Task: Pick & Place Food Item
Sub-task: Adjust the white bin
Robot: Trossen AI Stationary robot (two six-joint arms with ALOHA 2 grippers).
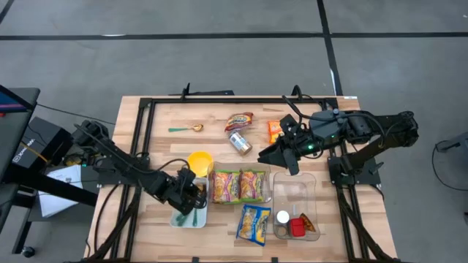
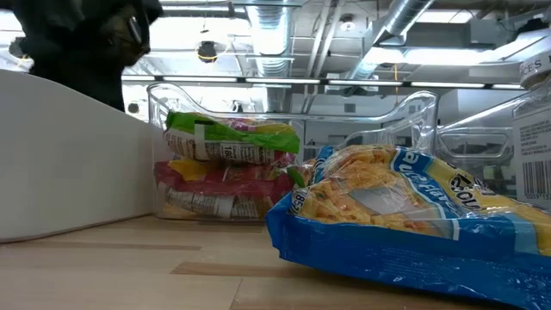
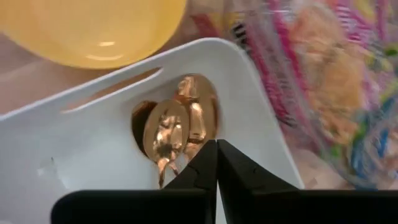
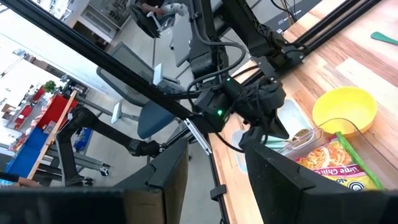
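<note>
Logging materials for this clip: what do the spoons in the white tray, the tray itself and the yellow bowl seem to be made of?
The spoons look like polished gold-toned metal, given their mirror-like reflections. The white tray looks like matte moulded plastic, with smooth rounded edges and a slot handle. The yellow bowl is probably glossy plastic, from its soft highlight, though glazed ceramic cannot be excluded.

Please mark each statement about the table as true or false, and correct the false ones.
1. The left hand is above the white tray. True.
2. The right hand holds a noodle packet. False: it is open and holds nothing.
3. The yellow bowl lies beside the white tray. True.
4. The can stands inside the clear bin. False: it lies on the bare table, near the snack packets.
5. Gold spoons lie in the white tray. True.
</note>
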